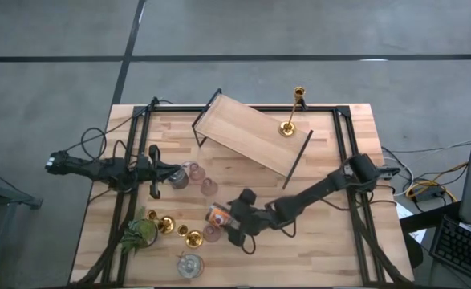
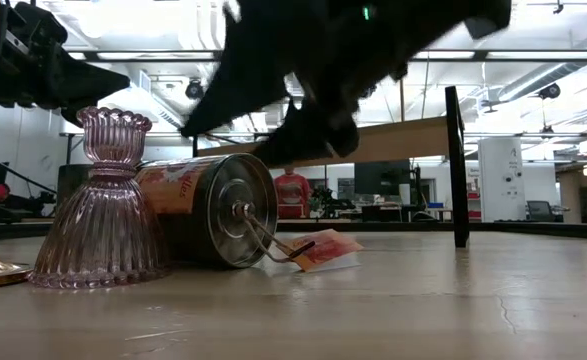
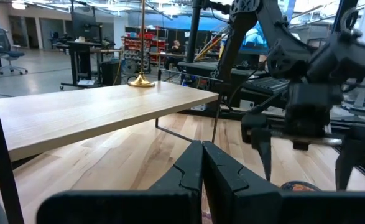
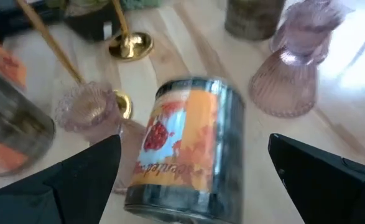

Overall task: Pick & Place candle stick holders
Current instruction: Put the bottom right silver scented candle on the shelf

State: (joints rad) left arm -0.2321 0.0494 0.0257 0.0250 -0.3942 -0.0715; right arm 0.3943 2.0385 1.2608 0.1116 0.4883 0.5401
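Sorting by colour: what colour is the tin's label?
Orange, on the tin; right wrist view shows it best.

My table (image 1: 315,241) carries a slanted wooden shelf (image 1: 243,132), a tipped tin (image 1: 217,213), pink cups (image 1: 209,187), gold candlesticks (image 1: 164,224) and a plant (image 1: 139,233).

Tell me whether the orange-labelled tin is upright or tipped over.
Tipped over. The tin lies on its side, its round metal end facing the low camera; the open right hand hovers over it.

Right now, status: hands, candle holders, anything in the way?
Right hand open over a tipped orange-labelled tin. Left hand shut, idle at table's left. One gold candlestick on the wooden shelf; pink glass holders crowd the tin.
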